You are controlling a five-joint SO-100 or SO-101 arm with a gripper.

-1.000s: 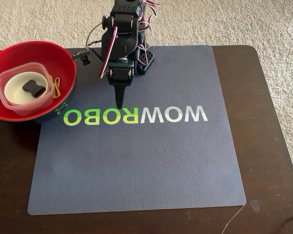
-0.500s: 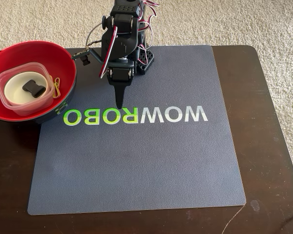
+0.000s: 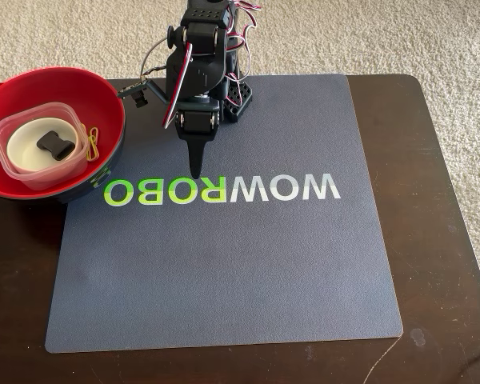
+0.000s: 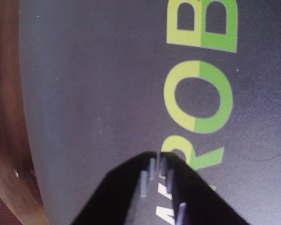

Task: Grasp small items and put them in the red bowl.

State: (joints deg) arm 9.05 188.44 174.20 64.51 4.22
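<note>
The red bowl point(image 3: 104, 96) stands at the left edge of the mat in the fixed view. Inside it sits the clear square container point(image 3: 12, 128), holding the small white bowl point(image 3: 24, 144) with the black buckle point(image 3: 54, 145) in it. The tiny yellow-green clip point(image 3: 94, 141) lies in the red bowl beside the container. My gripper point(image 3: 196, 170) is folded down near the arm's base, tips pointing at the mat just above the logo. Its fingers are together with nothing between them. In the wrist view the gripper point(image 4: 158, 157) hovers over the green lettering.
A grey mat point(image 3: 240, 272) with a WOWROBO logo point(image 3: 224, 189) covers most of the dark wooden table point(image 3: 440, 200). The arm's base point(image 3: 232, 96) stands at the mat's far edge. Beige carpet surrounds the table.
</note>
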